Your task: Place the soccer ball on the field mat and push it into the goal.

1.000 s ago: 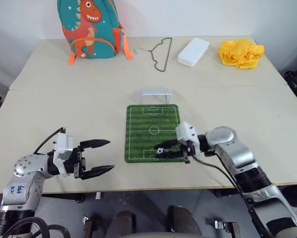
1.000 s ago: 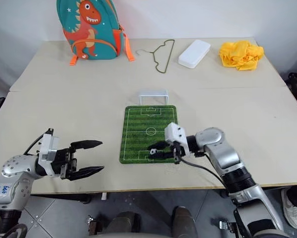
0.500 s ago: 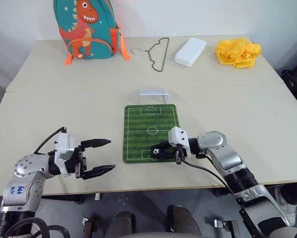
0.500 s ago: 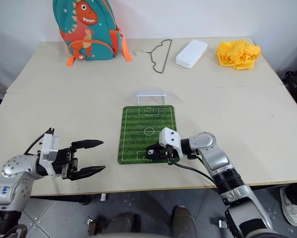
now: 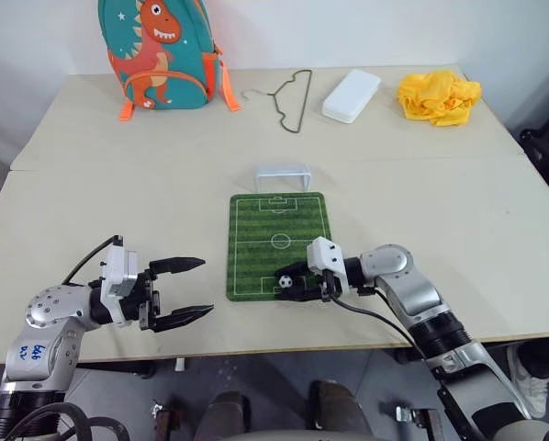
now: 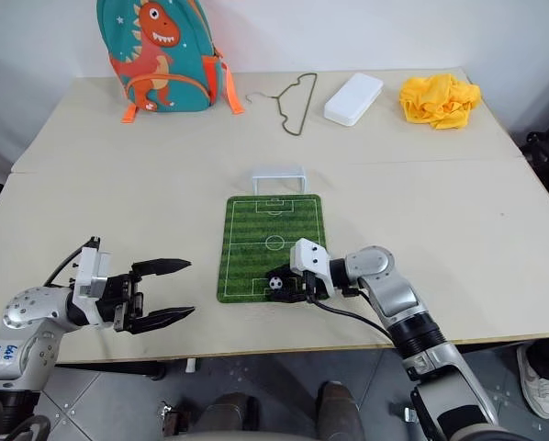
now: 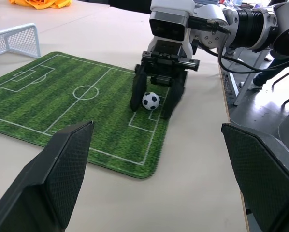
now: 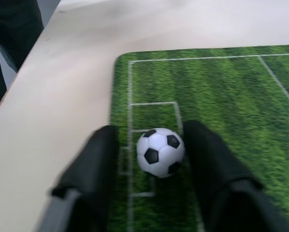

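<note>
R claw (image 5: pixel 291 286) sits low on the near end of the field mat (image 5: pixel 273 220), fingers spread w/ a gap each side of the soccer ball (image 7: pixel 151 101). From the R wrist view, ball rests on the turf between the two fingers, in the near penalty box; can't tell if either pad grazes it, looks apart. Not pinched.

L claw (image 5: pixel 188 290) hangs over bare worktop (image 5: pixel 118 184) near the front edge, well left of the mat, fingers spread wide, nothing between them.

Ball: small, glossy white sphere w/ black patches. Mat: flat green rectangle, striped grass pile, white pitch lines, rounded corners. Goal (image 5: pixel 283 175): low white frame w/ mesh netting, standing just past the mat's far end. Claw fingers: black, tapered, fine-textured inner pads.

Far side of worktop: teal dino backpack (image 5: pixel 161 50) w/ orange straps, thin wire hanger (image 5: pixel 292 96), white rounded rectangular box (image 5: pixel 352 95), crumpled yellow cloth (image 5: pixel 440 96).
</note>
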Motion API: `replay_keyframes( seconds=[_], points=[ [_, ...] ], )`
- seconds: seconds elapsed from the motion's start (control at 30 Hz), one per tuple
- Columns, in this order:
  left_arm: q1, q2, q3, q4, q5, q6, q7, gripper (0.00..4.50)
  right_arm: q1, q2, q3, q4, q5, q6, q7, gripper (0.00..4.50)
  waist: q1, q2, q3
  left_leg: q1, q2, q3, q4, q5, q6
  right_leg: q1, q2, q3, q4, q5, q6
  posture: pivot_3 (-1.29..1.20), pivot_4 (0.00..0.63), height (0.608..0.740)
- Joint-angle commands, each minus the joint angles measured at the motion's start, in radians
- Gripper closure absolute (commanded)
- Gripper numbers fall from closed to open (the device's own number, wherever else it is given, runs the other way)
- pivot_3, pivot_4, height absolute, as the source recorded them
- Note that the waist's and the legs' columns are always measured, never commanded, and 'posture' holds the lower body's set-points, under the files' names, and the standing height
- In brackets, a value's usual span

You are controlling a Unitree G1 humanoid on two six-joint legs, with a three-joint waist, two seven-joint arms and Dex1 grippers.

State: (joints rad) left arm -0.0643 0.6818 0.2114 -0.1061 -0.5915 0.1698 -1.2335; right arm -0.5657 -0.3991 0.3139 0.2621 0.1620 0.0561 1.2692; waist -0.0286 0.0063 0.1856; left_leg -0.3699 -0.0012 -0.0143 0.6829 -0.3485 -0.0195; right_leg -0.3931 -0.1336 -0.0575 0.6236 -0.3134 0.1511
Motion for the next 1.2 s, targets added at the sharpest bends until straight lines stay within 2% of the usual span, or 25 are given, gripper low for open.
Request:
replay_keyframes(
  seconds=[0.03, 0.33, 0.57, 0.77, 0.87, 1.1, 1.2],
  points=[
    [-0.002, 0.009, 0.014, -0.013, -0.006, -0.005, 0.003, 0.00, -0.009, 0.011, -0.004, 0.014, -0.004, -0.050, -0.002, 1.39, 0.000, 0.000, 0.000, 0.000, 0.000, 0.000, 0.000, 0.000, 0.000, 0.000, 0.000, 0.000, 0.000, 0.000, 0.000, 0.00, 0.150, 0.740],
    [0.002, 0.007, 0.014, -0.022, -0.014, 0.006, 0.004, 0.00, -0.001, 0.027, -0.030, -0.002, 0.043, -0.062, 0.018, 1.39, 0.000, 0.000, 0.000, 0.000, 0.000, 0.000, 0.000, 0.000, 0.000, 0.000, 0.000, 0.000, 0.000, 0.000, 0.000, 0.00, 0.150, 0.740],
    [0.001, 0.006, 0.013, -0.021, -0.017, 0.012, 0.001, 0.00, -0.025, 0.027, -0.140, -0.034, 0.139, -0.110, 0.010, 1.39, 0.001, 0.000, 0.000, 0.000, 0.000, -0.001, 0.000, 0.000, 0.000, 0.000, 0.000, 0.000, 0.000, 0.000, 0.000, 0.00, 0.150, 0.740],
    [-0.011, 0.010, 0.025, -0.001, -0.011, -0.001, -0.006, 0.00, 0.060, -0.116, -0.228, -0.197, 0.229, -0.046, 0.063, 1.39, 0.006, 0.000, 0.000, -0.001, 0.000, -0.001, 0.000, 0.000, 0.000, 0.000, 0.000, -0.001, 0.000, 0.000, 0.000, 0.00, 0.150, 0.740],
    [-0.024, 0.015, 0.028, 0.017, -0.009, -0.010, -0.019, 0.00, 0.147, -0.212, -0.279, -0.278, 0.266, 0.001, 0.078, 1.95, 0.006, 0.000, 0.000, -0.001, 0.000, -0.001, -0.001, 0.000, 0.000, 0.000, 0.000, -0.001, -0.001, 0.000, 0.000, 0.00, 0.150, 0.740],
    [-0.049, 0.020, 0.017, 0.046, 0.000, -0.024, -0.040, 0.00, 0.337, -0.314, -0.305, -0.364, 0.247, -0.060, 0.100, 4.36, 0.003, 0.000, 0.000, 0.000, 0.000, 0.001, -0.001, 0.000, 0.000, 0.001, 0.000, -0.001, -0.002, 0.000, 0.000, 0.00, 0.150, 0.740],
    [-0.052, 0.020, 0.015, 0.050, 0.002, -0.023, -0.044, 0.00, 0.397, -0.319, -0.292, -0.380, 0.235, -0.097, 0.103, 4.44, 0.004, -0.001, 0.000, 0.000, 0.000, 0.001, -0.001, 0.000, 0.000, 0.001, 0.000, -0.001, -0.001, 0.000, 0.000, 0.00, 0.150, 0.740]
  ],
)
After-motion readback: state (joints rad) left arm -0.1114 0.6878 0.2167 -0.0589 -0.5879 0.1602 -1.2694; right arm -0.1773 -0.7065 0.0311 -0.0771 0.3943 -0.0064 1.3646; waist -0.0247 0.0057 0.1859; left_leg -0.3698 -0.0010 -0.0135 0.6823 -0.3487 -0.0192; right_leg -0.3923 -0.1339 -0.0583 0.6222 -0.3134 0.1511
